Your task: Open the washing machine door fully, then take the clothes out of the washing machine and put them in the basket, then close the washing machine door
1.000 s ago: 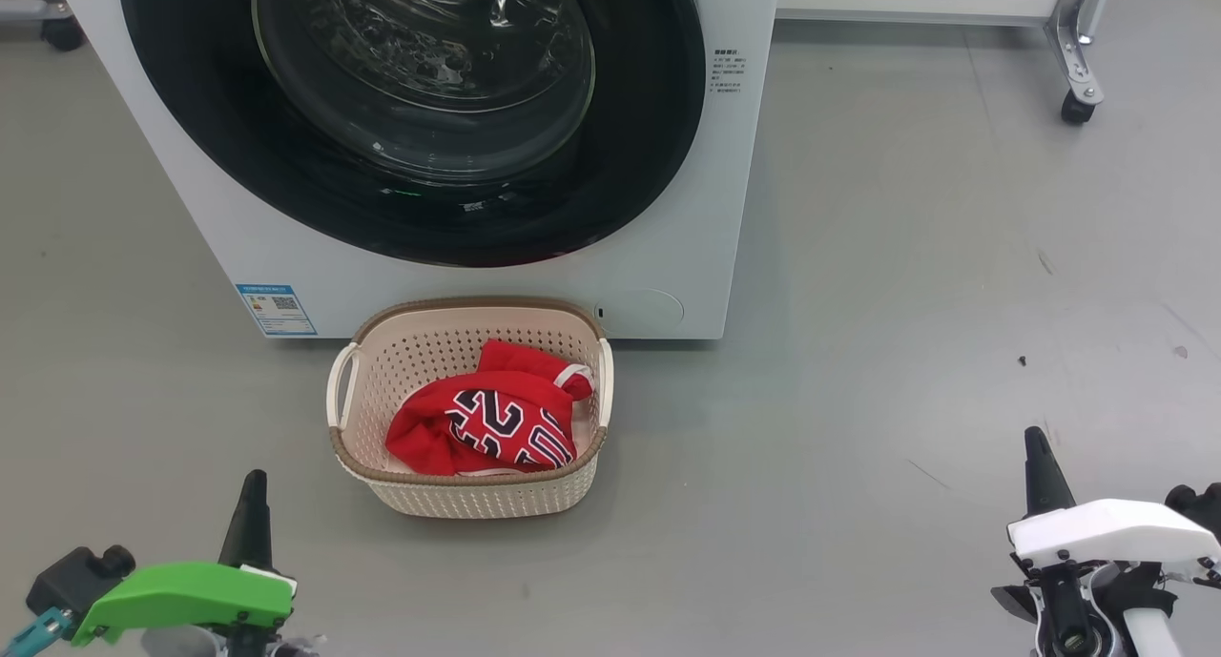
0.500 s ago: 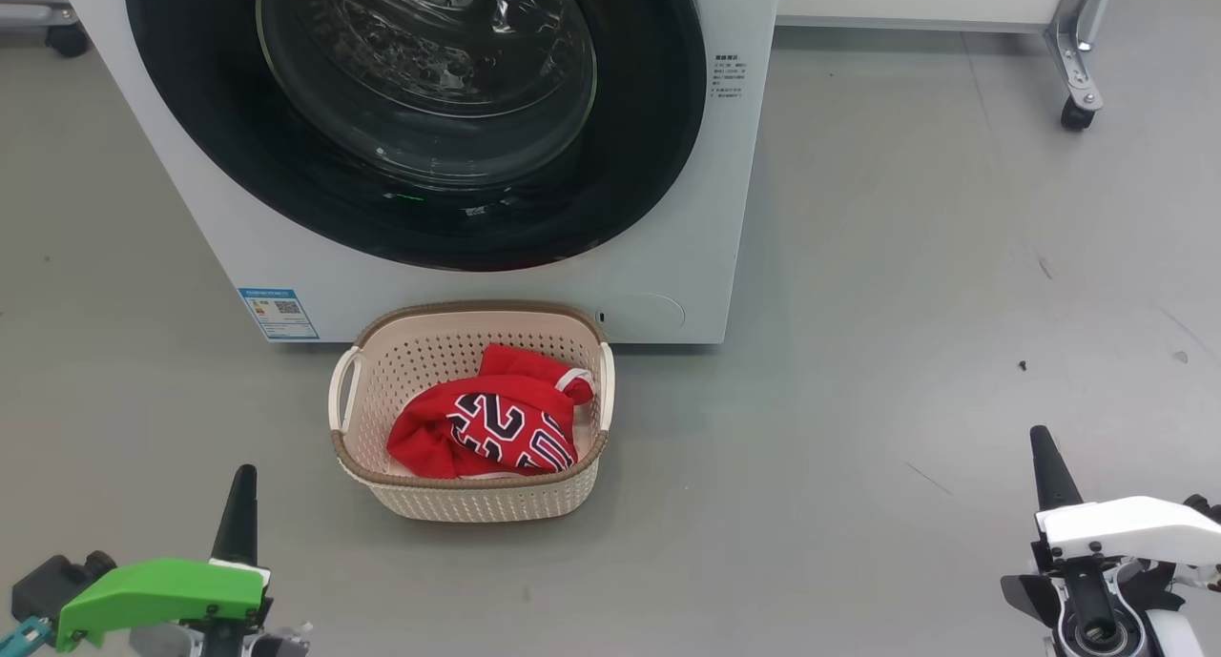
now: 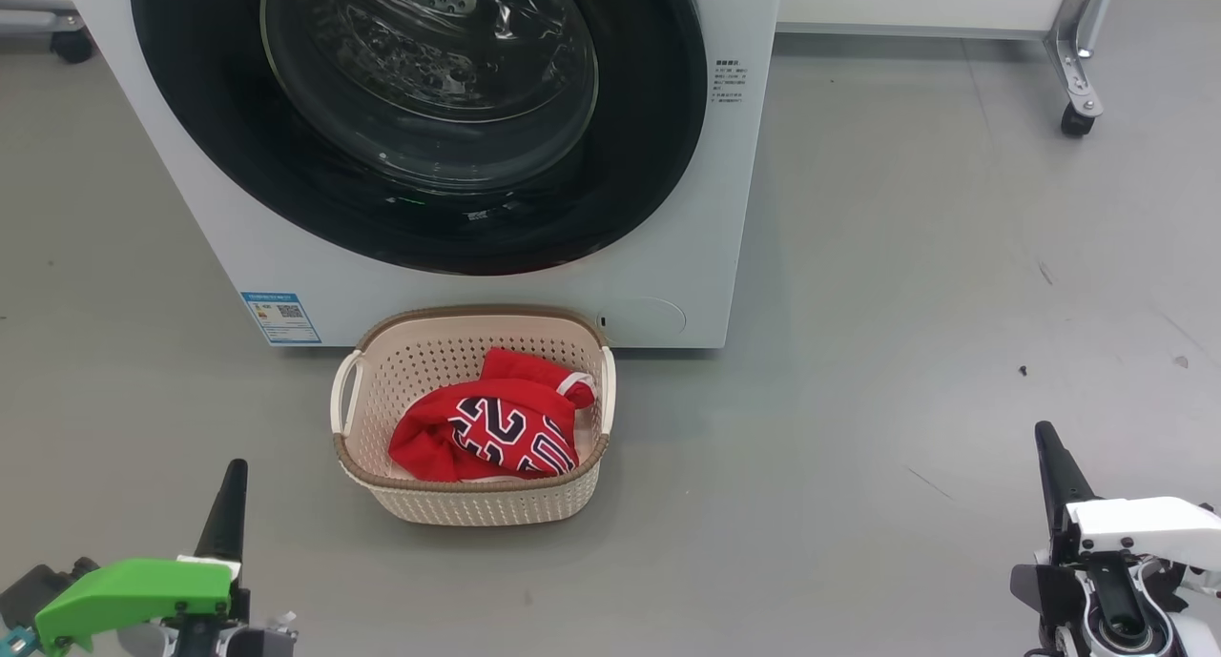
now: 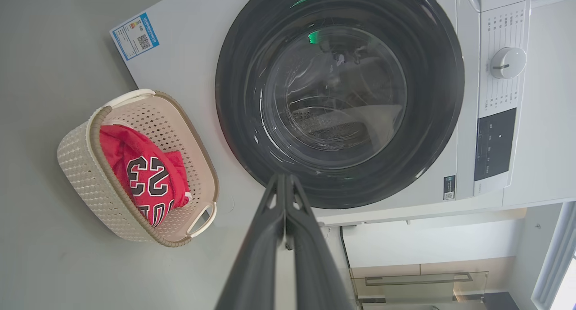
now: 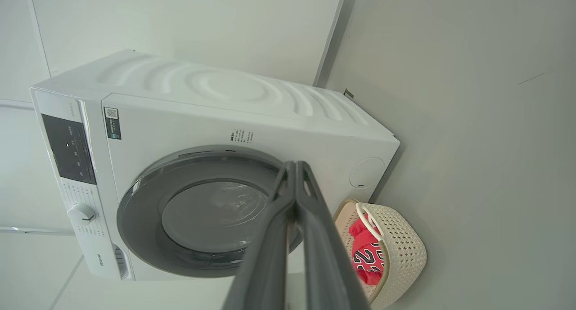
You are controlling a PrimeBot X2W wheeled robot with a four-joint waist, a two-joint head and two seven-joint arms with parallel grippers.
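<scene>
Task seems complete: door shut, clothes in the basket.
The large round washing machine door (image 3: 429,94) with glossy black rim sits closed on the big white washing machine (image 3: 496,299). The bright red clothes (image 3: 486,428) lie in the small cream perforated basket (image 3: 477,504) on the grey floor (image 3: 858,352). The left gripper (image 3: 232,476) and right gripper (image 3: 1049,447) are closed and empty, and sit slightly higher in the head view than one second ago; the camera shifted slightly.

the basket (image 3: 477,509) sat on the floor (image 3: 906,304), ahead of both sets of jaws, right of the left gripper (image 3: 232,481) and left of the right gripper (image 3: 1047,444), well apart from each. the clothes (image 3: 486,428) lay inside it. the washing machine (image 3: 725,209) stood just behind the basket, the washing machine door (image 3: 649,161) flat against its front.
</scene>
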